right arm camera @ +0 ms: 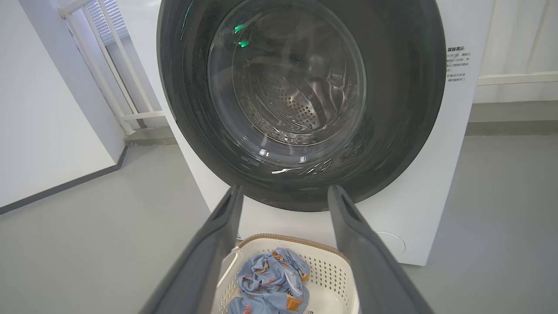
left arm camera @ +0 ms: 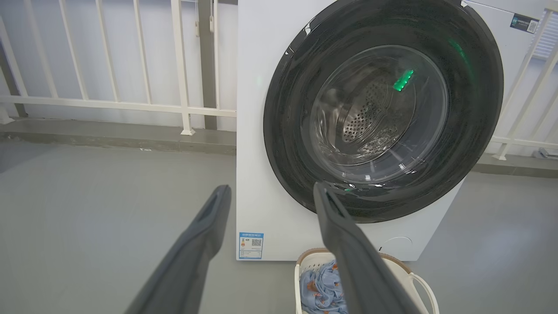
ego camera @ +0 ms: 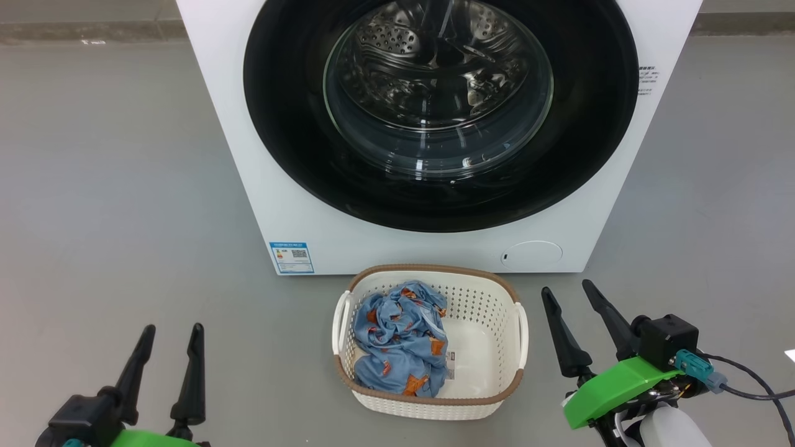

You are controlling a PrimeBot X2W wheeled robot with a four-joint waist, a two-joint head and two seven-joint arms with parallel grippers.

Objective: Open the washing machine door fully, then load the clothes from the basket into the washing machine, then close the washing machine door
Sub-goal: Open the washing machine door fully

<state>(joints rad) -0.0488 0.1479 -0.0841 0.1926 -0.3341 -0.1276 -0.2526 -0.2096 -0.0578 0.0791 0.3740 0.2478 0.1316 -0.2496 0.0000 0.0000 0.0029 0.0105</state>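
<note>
Small cream-white perforated plastic basket with brown woven-look rim, midway between the grippers: left gripper well to its left, right gripper just to its right, both with jaws apart and holding nothing. In the basket's left half, a crumpled light blue garment with orange figures. Just behind the basket, the big white boxy washing machine, its large round glossy black door shut, top cut off in the head view. Bare grey floor on either side of the basket. Basket bottom under the garment hidden.

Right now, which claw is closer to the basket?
The right claw: it's just beside the basket, while the left claw sits farther away on the other side.
</note>
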